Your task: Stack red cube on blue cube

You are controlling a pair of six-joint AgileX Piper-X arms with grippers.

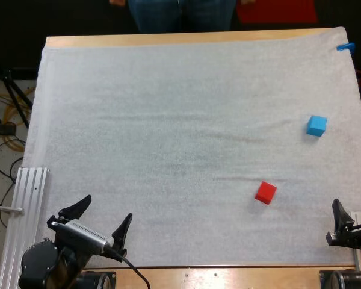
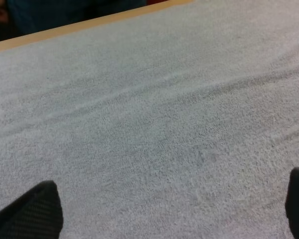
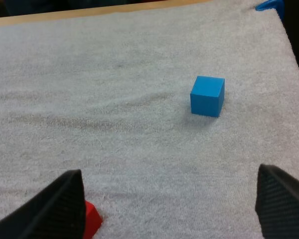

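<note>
Red cube (image 1: 265,192) on white mat (image 1: 168,120) left of right gripper (image 1: 353,206), blue cube (image 1: 316,125) farther off, well apart from it, left gripper (image 1: 108,208) at the near left corner, both released, fingers spread

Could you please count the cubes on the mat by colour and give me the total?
Red cube: 1
Blue cube: 1
Total: 2 cubes, lying apart on the white mat, neither held by a gripper.
</note>
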